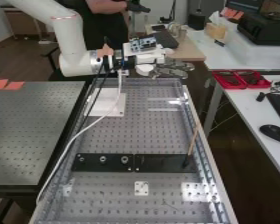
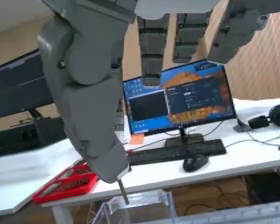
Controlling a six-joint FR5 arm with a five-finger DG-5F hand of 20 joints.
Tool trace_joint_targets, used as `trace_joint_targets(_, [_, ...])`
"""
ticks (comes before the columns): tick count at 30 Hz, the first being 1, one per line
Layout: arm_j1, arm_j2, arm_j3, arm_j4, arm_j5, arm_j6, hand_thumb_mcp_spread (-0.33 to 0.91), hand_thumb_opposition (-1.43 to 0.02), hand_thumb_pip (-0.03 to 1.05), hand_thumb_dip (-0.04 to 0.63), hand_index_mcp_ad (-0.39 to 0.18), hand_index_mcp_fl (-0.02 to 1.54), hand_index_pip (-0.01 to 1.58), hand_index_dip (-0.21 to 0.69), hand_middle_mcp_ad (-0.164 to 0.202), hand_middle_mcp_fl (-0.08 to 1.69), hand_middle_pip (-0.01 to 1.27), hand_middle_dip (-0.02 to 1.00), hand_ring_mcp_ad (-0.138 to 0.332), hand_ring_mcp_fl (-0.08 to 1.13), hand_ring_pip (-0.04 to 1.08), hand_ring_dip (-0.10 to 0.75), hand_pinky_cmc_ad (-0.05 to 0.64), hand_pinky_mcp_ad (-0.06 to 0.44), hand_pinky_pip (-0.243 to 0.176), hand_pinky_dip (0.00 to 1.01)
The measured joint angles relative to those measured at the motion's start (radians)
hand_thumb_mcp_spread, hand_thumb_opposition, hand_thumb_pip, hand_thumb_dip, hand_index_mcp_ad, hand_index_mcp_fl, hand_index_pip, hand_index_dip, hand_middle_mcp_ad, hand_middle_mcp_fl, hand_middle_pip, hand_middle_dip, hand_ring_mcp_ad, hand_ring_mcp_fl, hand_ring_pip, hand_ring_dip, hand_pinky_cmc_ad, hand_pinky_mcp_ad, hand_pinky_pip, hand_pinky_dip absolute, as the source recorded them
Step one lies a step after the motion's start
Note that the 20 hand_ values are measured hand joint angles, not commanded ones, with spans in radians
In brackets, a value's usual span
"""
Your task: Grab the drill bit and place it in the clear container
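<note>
Right at the near end of the perforated desk (image 1: 157, 202), just this side of the black strip (image 1: 160, 162), there's a small white plate (image 1: 142, 188) lying flat. Now the black strip itself, our landmark: round fittings (image 1: 103, 159) sit in its left half, and at its right end a thin wooden stick (image 1: 193, 137) stands tilted, leaning away from us. Past the strip's left end runs a white cable (image 1: 76, 136), climbing back to the arm (image 1: 72, 47). Beyond the strip, on the left, lies a white square plate (image 1: 114, 104). Farther beyond the strip, up over the desk's far end, here's the robot hand (image 1: 172, 67), and it's got something! Thumb and finger are pinching the drill bit (image 2: 124, 192), its slim shank poking down out of the grip. The clear container (image 2: 152, 201) is right by the bit's lower end; whether the tip is inside, I can't tell. And well beyond the strip, off to its right, red trays (image 1: 230, 80) rest on the white desk (image 1: 238, 61).
</note>
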Motion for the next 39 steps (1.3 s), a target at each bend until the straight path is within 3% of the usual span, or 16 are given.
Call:
trace_joint_targets(13, [0.028,-0.121,0.069,-0.082,0.03,0.043,0.73,-1.01,0.39,0.265,-0.204,0.88,0.94,0.391,0.066,0.25,0.16,0.18,0.113,0.03,0.11,-0.023,0.246,0.227,-0.091,0.18])
trace_joint_targets(30, [0.028,-0.126,0.071,-0.081,0.028,0.053,0.73,-1.01,0.39,0.265,-0.204,0.88,0.94,0.393,0.066,0.25,0.16,0.19,0.113,0.03,0.11,-0.021,0.246,0.227,-0.091,0.18])
trace_joint_targets(32, [0.027,-0.126,0.074,-0.092,0.025,0.052,0.7,-1.01,0.39,0.269,-0.204,0.86,0.86,0.396,0.066,0.25,0.16,0.19,0.113,0.03,0.11,-0.021,0.246,0.227,-0.091,0.18])
trace_joint_targets(35, [0.026,-0.128,0.088,-0.134,0.011,0.05,0.61,-0.95,0.3,0.269,-0.18,0.51,0.45,0.393,0.068,0.18,0.15,0.19,0.113,0.03,0.11,-0.021,0.246,0.227,-0.091,0.18])
trace_joint_targets(39, [0.025,-0.133,0.101,-0.162,0.003,0.052,0.53,-0.86,0.27,0.269,-0.147,0.42,0.29,0.401,0.066,0.12,0.14,0.19,0.113,0.02,0.1,-0.021,0.251,0.234,-0.091,0.18])
